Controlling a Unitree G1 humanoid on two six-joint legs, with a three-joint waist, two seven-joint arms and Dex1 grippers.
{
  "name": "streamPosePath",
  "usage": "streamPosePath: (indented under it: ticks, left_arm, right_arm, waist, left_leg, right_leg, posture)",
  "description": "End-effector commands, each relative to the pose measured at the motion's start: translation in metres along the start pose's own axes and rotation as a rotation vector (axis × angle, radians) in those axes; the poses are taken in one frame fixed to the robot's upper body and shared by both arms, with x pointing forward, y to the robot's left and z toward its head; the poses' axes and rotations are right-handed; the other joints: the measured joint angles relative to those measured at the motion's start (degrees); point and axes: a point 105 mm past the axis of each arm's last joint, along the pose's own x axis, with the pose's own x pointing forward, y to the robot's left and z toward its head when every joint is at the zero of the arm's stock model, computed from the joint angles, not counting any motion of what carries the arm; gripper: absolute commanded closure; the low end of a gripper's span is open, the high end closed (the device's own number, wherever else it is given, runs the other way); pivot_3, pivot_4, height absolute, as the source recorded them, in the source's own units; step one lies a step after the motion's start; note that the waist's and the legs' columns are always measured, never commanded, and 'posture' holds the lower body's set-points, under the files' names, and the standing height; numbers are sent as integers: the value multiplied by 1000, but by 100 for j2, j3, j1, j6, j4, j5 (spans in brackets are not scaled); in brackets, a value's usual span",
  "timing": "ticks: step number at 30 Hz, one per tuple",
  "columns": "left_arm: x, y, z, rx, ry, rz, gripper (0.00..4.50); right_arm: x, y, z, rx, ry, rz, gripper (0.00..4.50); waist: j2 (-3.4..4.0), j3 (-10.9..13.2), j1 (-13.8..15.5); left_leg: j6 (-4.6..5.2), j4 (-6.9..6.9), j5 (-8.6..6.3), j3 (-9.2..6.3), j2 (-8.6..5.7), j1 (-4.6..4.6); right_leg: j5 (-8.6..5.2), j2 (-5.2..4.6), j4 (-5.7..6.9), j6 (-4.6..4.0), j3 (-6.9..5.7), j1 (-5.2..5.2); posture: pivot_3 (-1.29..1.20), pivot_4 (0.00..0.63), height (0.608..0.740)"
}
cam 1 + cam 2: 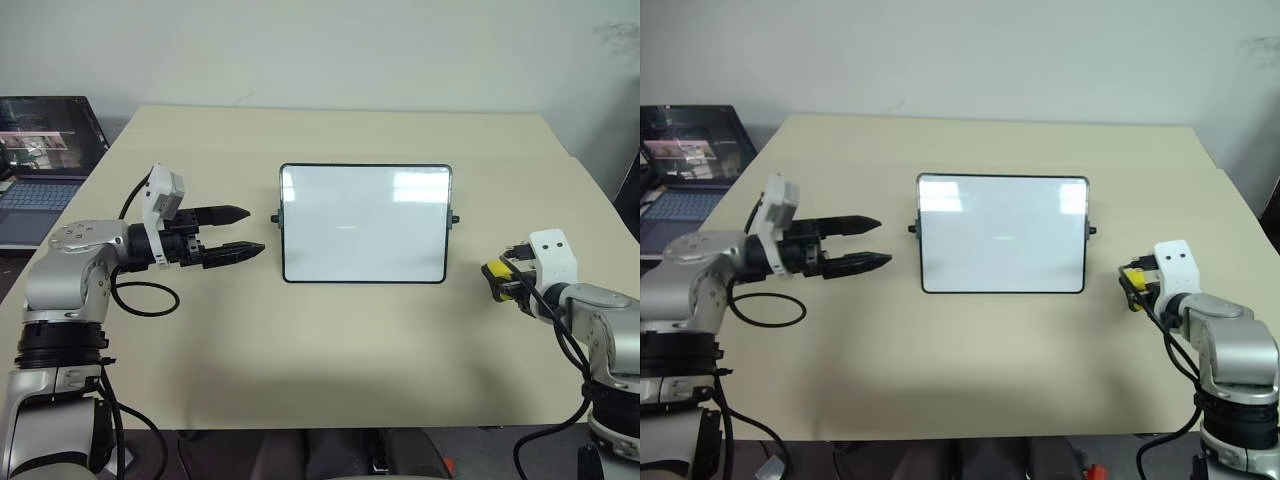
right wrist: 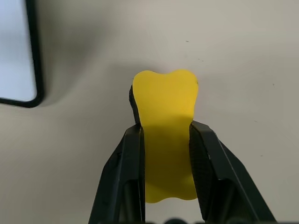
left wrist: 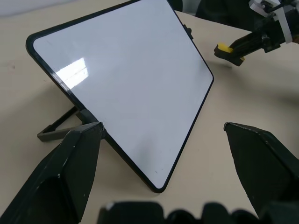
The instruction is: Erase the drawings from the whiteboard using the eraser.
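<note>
Whiteboard (image 1: 364,224) propped upright mid-table (image 1: 330,350), its face wiped white, no drawings visible. Left pincer (image 1: 243,232) at the board's nine o'clock, near its edge, spread wide and holding nothing. Right pincer (image 2: 164,135) at the board's four o'clock, apart from it, clamped on the yellow eraser (image 2: 164,116). Laptop (image 1: 40,160) at ten o'clock, off the table.

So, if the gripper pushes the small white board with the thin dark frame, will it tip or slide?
The white board leans on a thin rear prop, so a push on its face would likely slide it. Its glossy face probably gives little grip. The table looks smooth.
</note>
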Motion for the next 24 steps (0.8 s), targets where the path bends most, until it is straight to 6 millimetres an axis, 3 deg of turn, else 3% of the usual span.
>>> streamPosePath:
  ticks: [1,7,13,24]
  left_arm:
    - [-4,1,12,52,-21,3,0]
    - [-8,0,11,50,-17,14,0]
    - [-8,0,10,49,-17,18,0]
    - [-7,1,12,53,-20,17,0]
  right_arm:
    - [0,-11,0,3,4,-34,3528]
    - [2,-25,-3,-14,38,-64,3528]
    - [4,-47,9,-32,16,-112,3528]
    - [20,-59,11,-51,15,-76,3528]
  waist:
    - [0,0,0]
    - [0,0,0]
    - [0,0,0]
    - [0,0,-1]
  left_leg:
    - [0,0,0,0,-1,-1]
    - [0,1,0,-1,-2,-1]
    - [0,1,0,2,-1,0]
    - [1,0,0,7,-2,0]
  right_leg:
    - [0,0,-2,0,0,0]
    - [0,0,-2,2,1,0]
    - [0,0,-2,2,0,1]
    - [0,2,-2,2,0,1]
  posture:
    - [0,150,740]
    - [0,150,740]
    - [0,150,740]
    - [0,150,740]
